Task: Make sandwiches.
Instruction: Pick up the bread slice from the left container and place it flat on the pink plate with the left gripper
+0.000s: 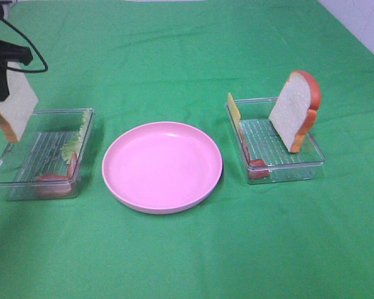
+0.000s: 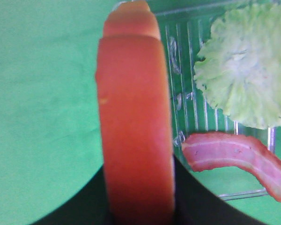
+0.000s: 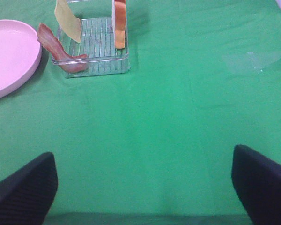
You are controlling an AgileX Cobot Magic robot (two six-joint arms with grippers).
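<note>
Foam-like toy bread by its look, the bread slice (image 1: pixel 15 112) should be light, stiff and a little slick on its orange crust, so a squeeze across the two flat faces near one edge suits it. The left pincer (image 1: pixel 1 87) is narrowed onto it that way, holding it above the left tray (image 1: pixel 3 174), at nine o'clock from the pink plate (image 1: pixel 107 168). The right pincer (image 3: pixel 145 187) stands wide and holds nothing, over bare green tabletop (image 3: pixel 178 117). A second slice (image 1: pixel 293 112) leans at three o'clock. No sandwich is stacked yet.
</note>
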